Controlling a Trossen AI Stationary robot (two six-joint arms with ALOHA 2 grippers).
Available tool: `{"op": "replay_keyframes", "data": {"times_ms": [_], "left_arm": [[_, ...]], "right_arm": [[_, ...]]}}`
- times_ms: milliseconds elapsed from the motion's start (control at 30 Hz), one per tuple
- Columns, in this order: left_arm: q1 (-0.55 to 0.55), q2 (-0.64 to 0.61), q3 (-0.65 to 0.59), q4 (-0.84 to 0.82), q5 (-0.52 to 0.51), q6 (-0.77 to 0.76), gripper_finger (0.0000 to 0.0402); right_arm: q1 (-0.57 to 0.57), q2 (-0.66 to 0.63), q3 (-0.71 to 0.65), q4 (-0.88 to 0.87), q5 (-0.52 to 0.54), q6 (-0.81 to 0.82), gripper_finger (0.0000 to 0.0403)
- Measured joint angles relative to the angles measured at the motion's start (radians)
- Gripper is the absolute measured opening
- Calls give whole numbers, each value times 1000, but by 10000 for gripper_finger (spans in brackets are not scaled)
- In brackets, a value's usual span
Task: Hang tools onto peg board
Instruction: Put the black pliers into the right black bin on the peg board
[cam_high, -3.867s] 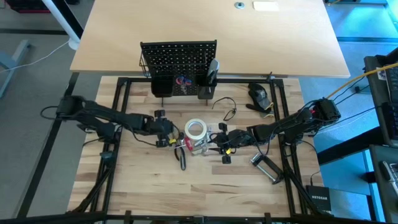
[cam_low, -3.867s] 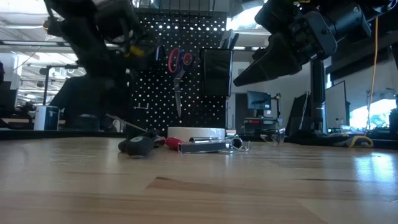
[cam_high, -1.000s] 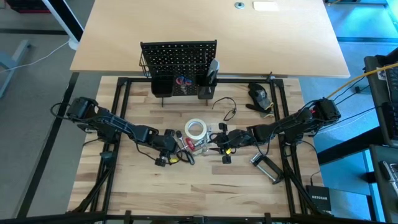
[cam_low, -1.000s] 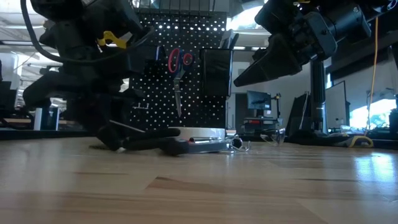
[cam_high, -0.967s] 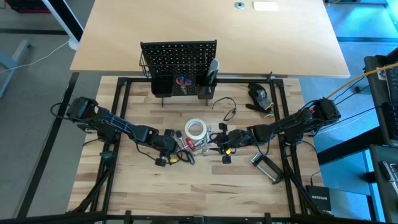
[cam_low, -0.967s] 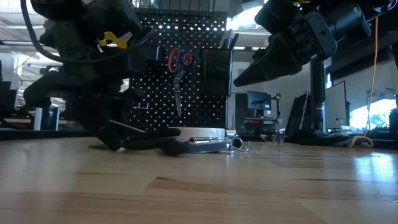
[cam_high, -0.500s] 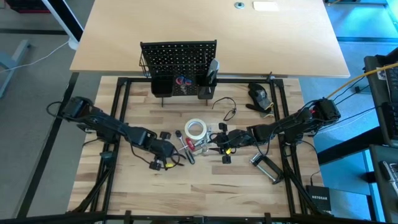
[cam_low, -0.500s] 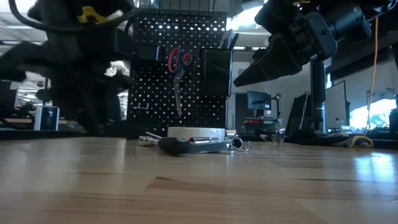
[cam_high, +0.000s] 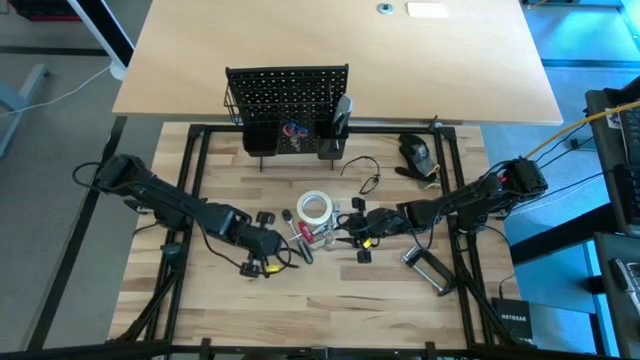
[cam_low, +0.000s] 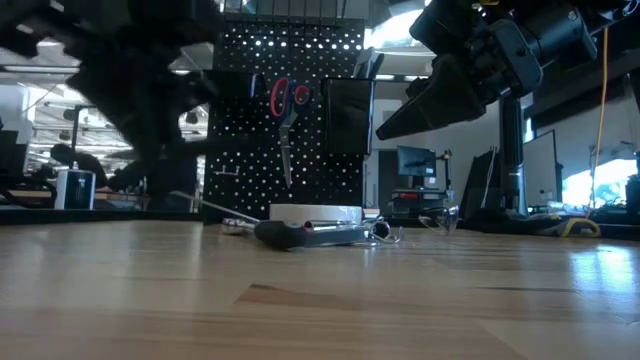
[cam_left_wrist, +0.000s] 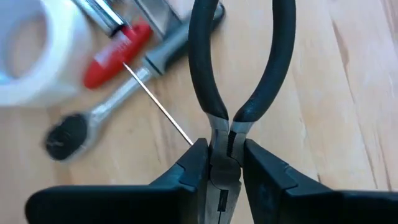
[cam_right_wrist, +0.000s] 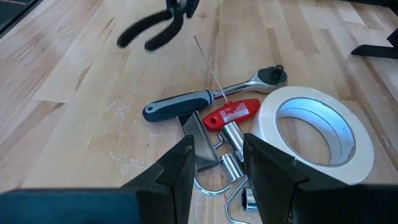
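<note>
My left gripper (cam_high: 268, 250) is shut on the black-handled pliers (cam_left_wrist: 202, 68), held above the table just near-left of the tool pile. They also show in the right wrist view (cam_right_wrist: 149, 34). My right gripper (cam_high: 347, 226) hovers open over the pile's right side and touches nothing. The pile holds a white tape roll (cam_high: 314, 208), a grey-handled ratchet (cam_right_wrist: 186, 102), a red-handled tool (cam_right_wrist: 233, 112) and silver metal pieces (cam_right_wrist: 205, 143), all lying flat on the wood. The peg board (cam_high: 287, 95) stands at the far edge, with red-handled scissors (cam_low: 287, 105) hanging on it. My left gripper pinches the pliers' head at the pivot (cam_left_wrist: 222, 134) between its two fingers (cam_left_wrist: 193, 163). The fingers lie across the head. The two black handles stick out forward past the fingertips. The pliers are clear of the table.
A black and grey work glove lies far right. A silver tool (cam_high: 428, 268) lies near the right rail. A thin metal rod (cam_left_wrist: 158, 102) lies across the ratchet. Bare wood shows along the near edge (cam_high: 300, 310).
My left gripper has risen from the table with the pliers and gone a little toward the near-left, away from the pile. The pliers, which lay on the wood beside the pile, are now lifted clear. My right arm has kept still.
</note>
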Motion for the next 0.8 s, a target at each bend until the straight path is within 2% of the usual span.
{"op": "replay_keyframes", "data": {"times_ms": [200, 433, 500, 633, 800], "left_arm": [[-9, -122, 0, -6, -117, -11, 63], [-55, -279, -7, 37, -423, 24, 63], [-53, -319, -43, 146, -465, 72, 64], [-24, -386, -158, 446, -469, 223, 65], [66, -427, -270, 838, -470, 415, 63]], "right_arm": [[0, 0, 0, 3, 0, 0, 138], [0, 0, 0, 19, 42, -1, 138], [0, 0, 0, 20, 43, -1, 138], [0, -25, 0, 20, 45, -1, 138], [0, -130, 0, 18, 157, -51, 138]]}}
